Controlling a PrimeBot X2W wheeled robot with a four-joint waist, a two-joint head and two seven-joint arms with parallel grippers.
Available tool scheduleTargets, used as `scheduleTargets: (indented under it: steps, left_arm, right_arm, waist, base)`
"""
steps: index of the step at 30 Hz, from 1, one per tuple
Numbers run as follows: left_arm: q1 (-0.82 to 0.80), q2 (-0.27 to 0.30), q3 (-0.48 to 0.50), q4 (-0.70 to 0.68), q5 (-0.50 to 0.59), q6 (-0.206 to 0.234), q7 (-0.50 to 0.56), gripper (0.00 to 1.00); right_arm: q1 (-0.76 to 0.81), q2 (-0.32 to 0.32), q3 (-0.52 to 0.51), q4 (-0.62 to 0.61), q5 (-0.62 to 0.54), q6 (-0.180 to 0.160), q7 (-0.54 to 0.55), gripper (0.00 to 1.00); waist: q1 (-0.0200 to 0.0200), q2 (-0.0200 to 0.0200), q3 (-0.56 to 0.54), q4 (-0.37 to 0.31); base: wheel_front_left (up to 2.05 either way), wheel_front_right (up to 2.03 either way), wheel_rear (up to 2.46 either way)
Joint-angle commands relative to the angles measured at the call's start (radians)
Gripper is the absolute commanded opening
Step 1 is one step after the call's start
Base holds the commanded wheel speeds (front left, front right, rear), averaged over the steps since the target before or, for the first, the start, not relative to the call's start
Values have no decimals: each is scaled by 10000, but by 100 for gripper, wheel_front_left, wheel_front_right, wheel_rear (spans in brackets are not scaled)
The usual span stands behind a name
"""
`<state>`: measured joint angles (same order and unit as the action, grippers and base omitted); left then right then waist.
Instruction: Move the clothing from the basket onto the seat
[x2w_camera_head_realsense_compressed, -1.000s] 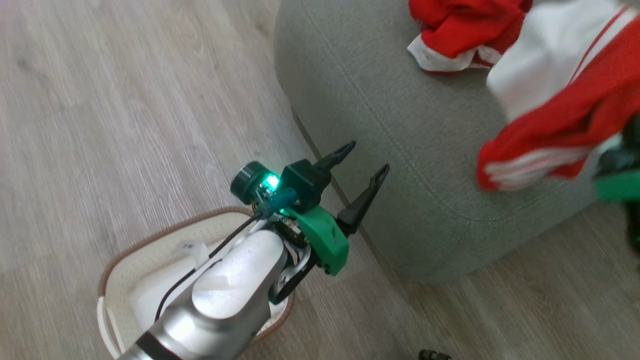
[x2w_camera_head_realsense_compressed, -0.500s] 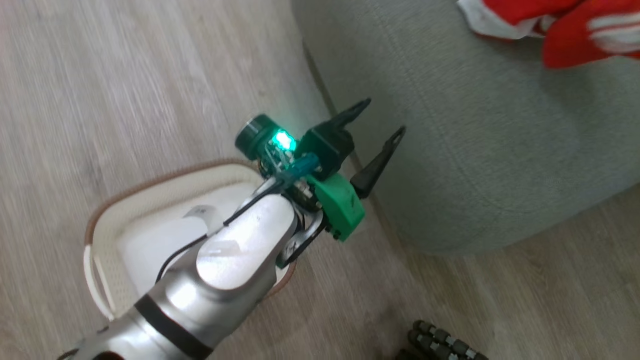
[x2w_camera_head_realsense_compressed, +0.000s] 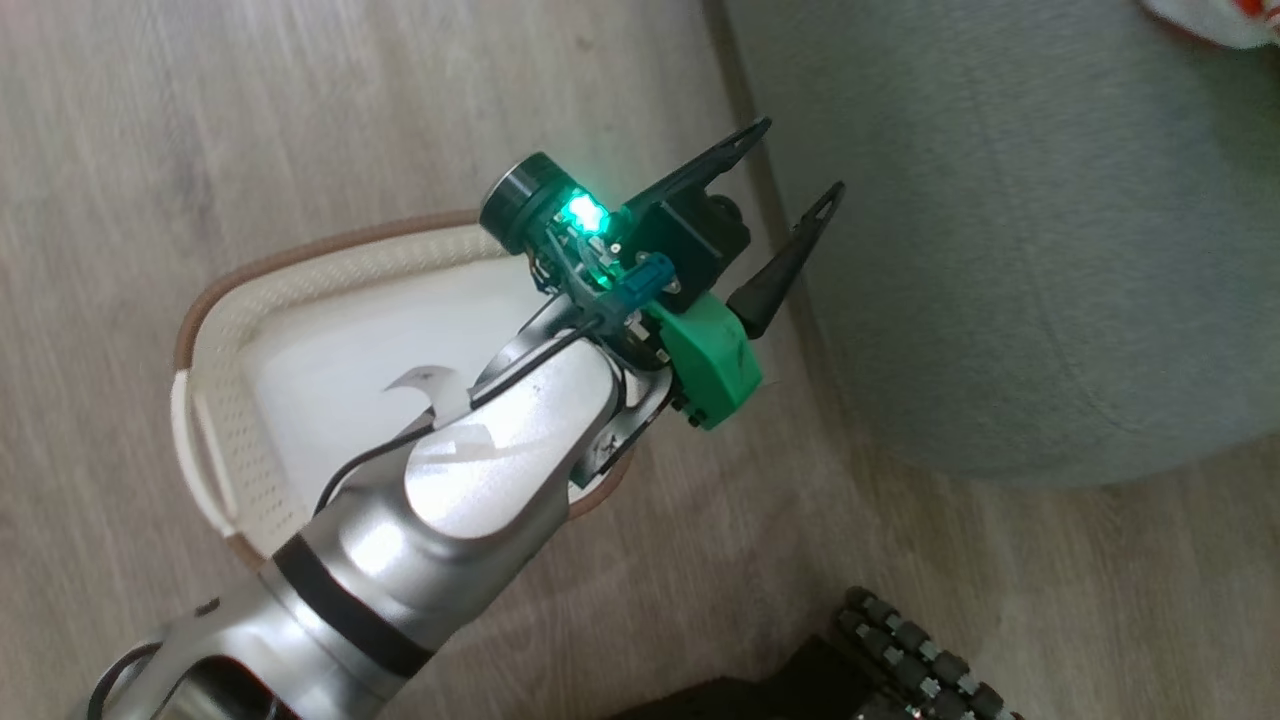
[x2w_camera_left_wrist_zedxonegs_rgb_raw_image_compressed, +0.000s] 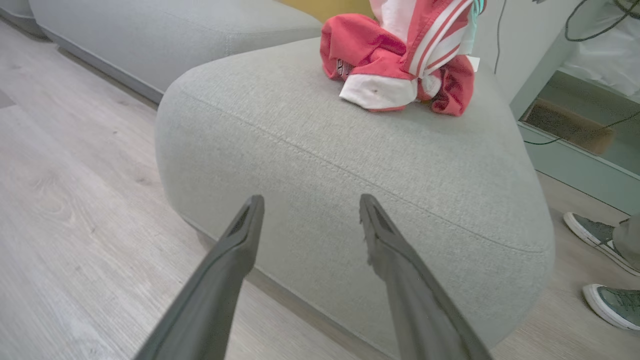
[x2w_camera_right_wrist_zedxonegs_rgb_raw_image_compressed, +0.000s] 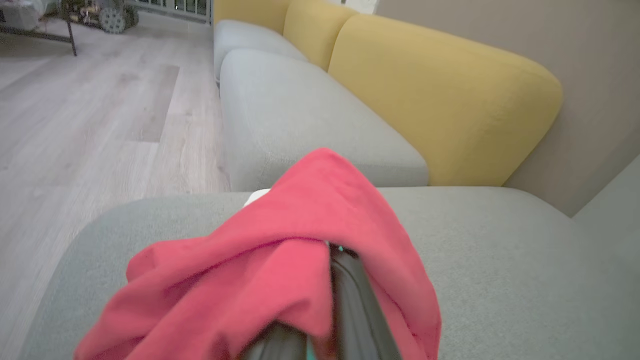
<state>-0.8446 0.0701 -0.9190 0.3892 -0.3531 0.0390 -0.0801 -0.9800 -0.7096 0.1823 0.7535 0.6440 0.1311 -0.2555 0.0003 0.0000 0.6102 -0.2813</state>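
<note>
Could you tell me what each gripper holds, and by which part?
The right gripper is shut on a red garment, pinching a bunched fold. The left gripper is open and empty.

R claw (x2w_camera_right_wrist_zedxonegs_rgb_raw_image_compressed: 338, 252) clamps red clothing (x2w_camera_right_wrist_zedxonegs_rgb_raw_image_compressed: 270, 245) over seat (x2w_camera_right_wrist_zedxonegs_rgb_raw_image_compressed: 505, 260).

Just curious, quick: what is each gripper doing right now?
Left gripper: open, holding nothing.
Right gripper: shut on a bright red thin-fabric garment.
</note>
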Motion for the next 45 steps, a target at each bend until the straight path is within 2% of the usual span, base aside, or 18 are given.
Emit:
scheduleTargets:
  steps: [1, 5, 9, 14, 15, 16, 17, 25, 34, 41, 45]
  left_arm:
    - [-298, -103, 177, -392, 118, 48, 0, 100]
    - [-363, -132, 126, -372, 101, 182, -156, 100]
    - [-362, -153, 127, -317, -6, 305, -348, 100]
    - [-341, -166, 174, -221, -189, 403, -590, 100]
    - [-326, -167, 178, -197, -223, 403, -612, 100]
    - [-306, -167, 181, -173, -256, 404, -636, 100]
    - [-276, -165, 183, -146, -290, 403, -668, 100]
    - [261, 162, 363, -12, -679, 389, -993, 100]
    - [1416, 710, 762, -311, -1336, 478, -1370, 100]
    - [2281, 1041, 1057, -772, -1743, 612, -1567, 100]
    - [2689, 1190, 1240, -1000, -1946, 681, -1635, 100]
  right_arm:
    - [21, -538, 27, -98, -44, -4, -63, 0]
    - [-243, -629, 866, 1201, 43, -4, -1, 0]
    - [-518, -588, 1964, 2288, 484, -4, 955, 0]
    - [-728, -636, 3075, 2627, 1343, -4, 1747, 0]
    - [-757, -655, 3223, 2657, 1459, -4, 1783, 39]
    - [-780, -660, 3381, 2682, 1563, -4, 1822, 98]
    - [-797, -662, 3541, 2702, 1659, -4, 1864, 100]
    - [-719, -642, 4909, 2758, 2156, -4, 2380, 100]
    - [-351, -690, 6165, 1946, 2691, -4, 1354, 100]
    - [-115, -725, 6254, 1446, 3344, -4, 230, 100]
    - [151, -717, 6183, 1131, 3401, -4, 15, 100]
  waist:
    - [-3, 0, 276, 279]
    - [-3, 0, 458, 557]
    - [-3, 0, 458, 744]
    - [-3, 0, 178, 873]
    - [-3, 0, 117, 874]
    - [-3, 0, 43, 869]
    - [-3, 0, -48, 857]
    - [-3, 0, -1254, 626]
    - [-3, 0, -3138, 385]
    - [-3, 0, -4313, 547]
    - [-3, 0, -4759, 715]
  base:
    - [0, 0, 0]
    - [0, 0, 0]
    - [0, 0, 0]
    - [0, 0, 0]
    - [0, 0, 0]
    - [0, 0, 0]
    - [0, 0, 0]
    - [0, 0, 0]
    - [0, 0, 0]
    - [0, 0, 0]
    - [0, 0, 0]
